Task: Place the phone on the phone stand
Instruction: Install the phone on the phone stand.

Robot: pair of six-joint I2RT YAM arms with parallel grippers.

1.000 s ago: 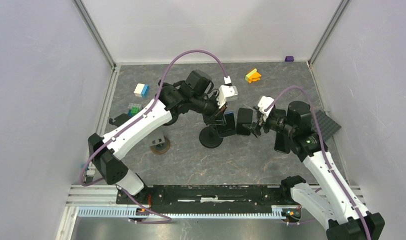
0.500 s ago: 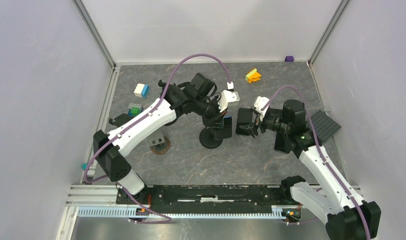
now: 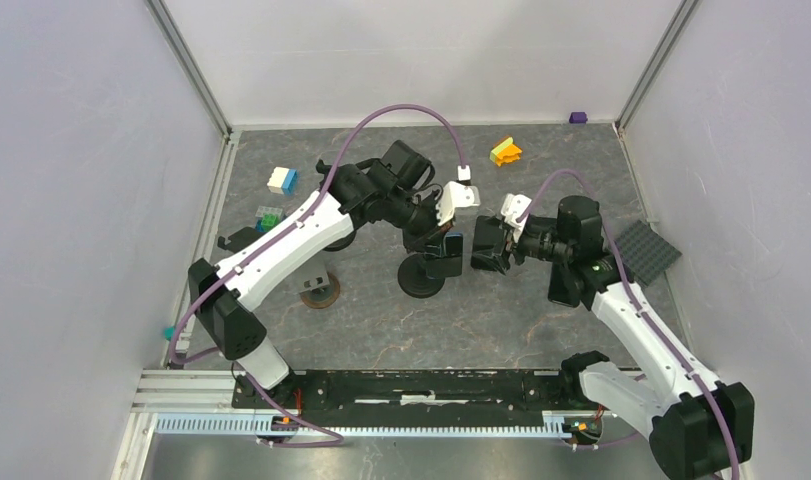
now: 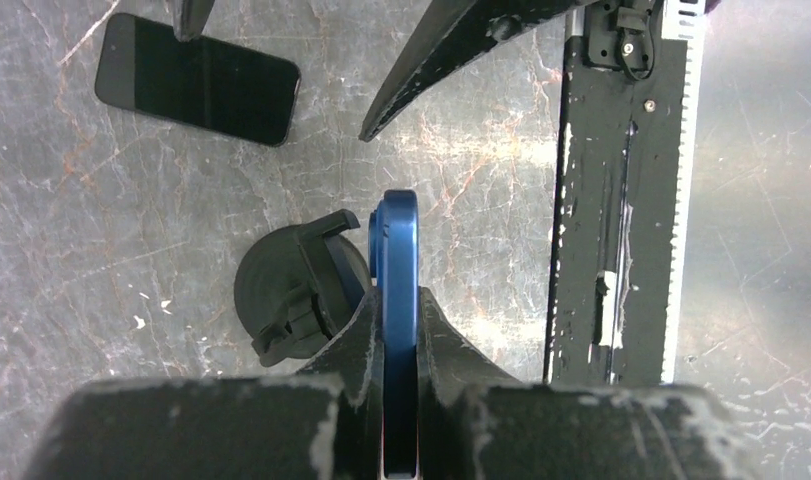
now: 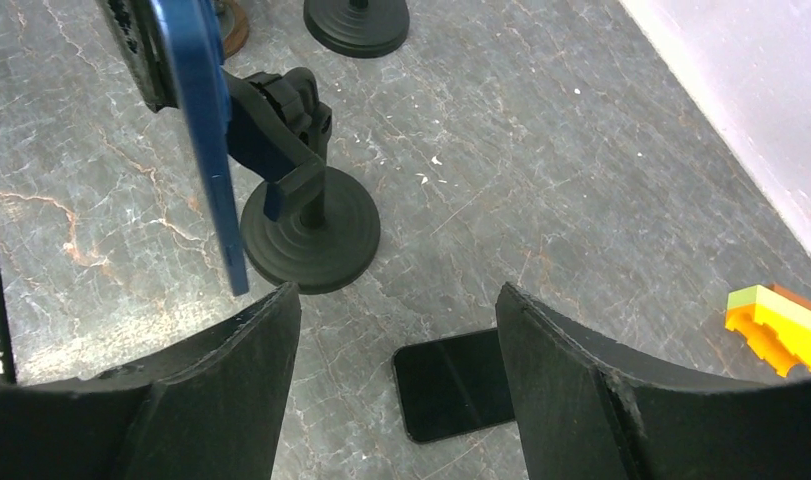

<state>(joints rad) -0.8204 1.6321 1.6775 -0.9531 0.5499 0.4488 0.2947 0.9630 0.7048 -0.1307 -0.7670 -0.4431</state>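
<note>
Left end effector [image 4: 399, 305] pinches slim blue phone [image 4: 398, 235].

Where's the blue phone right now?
The blue phone is clamped edge-on in the left gripper, right beside the cradle of the phone stand; seen from above, it sits between that stand and the open right gripper.

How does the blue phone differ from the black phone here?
Hold: the blue phone is clamped in the left tool; the black phone lies on the table, gripped by nothing. Pose: the blue phone stands on edge by the stand; the black phone lies flat. Colour: the blue phone shows a blue rim, the black phone a dark face. Both are slim slabs with rounded corners.
</note>
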